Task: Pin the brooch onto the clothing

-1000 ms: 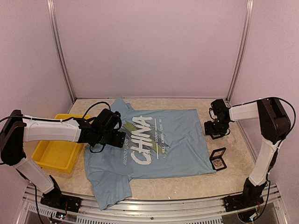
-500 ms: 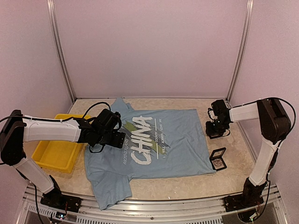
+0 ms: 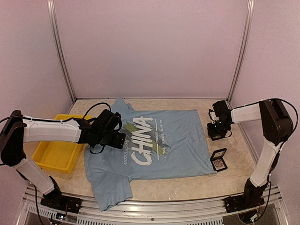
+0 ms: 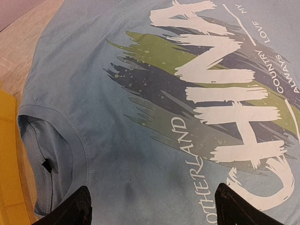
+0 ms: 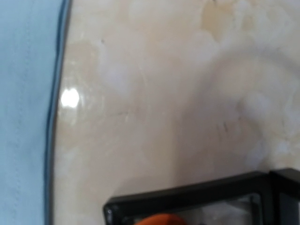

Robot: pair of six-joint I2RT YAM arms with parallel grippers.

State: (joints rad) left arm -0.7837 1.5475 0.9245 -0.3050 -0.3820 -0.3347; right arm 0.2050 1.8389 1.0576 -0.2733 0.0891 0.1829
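Note:
The clothing [image 3: 168, 140], a light blue T-shirt with white "CHINA" lettering, lies flat on the table. My left gripper [image 3: 112, 136] hovers open over its chest beside the collar. In the left wrist view both fingertips [image 4: 77, 208] stand wide apart above the bare fabric [image 4: 117, 93]. My right gripper [image 3: 219, 131] hangs over the table just off the shirt's right edge [image 5: 23, 93]; its fingers do not show in its wrist view. A small orange thing [image 5: 157, 219] peeks in at the bottom edge by a black-framed case [image 5: 187, 192]. I cannot tell whether it is the brooch.
The open black-framed case [image 3: 219, 159] lies on the marble table near the right arm. A yellow tray [image 3: 56, 154] sits left of the shirt, under the left arm. Walls and metal posts close in the back and sides.
The right gripper has shifted slightly to the right, away from the shirt's edge. The left arm and the shirt have not moved.

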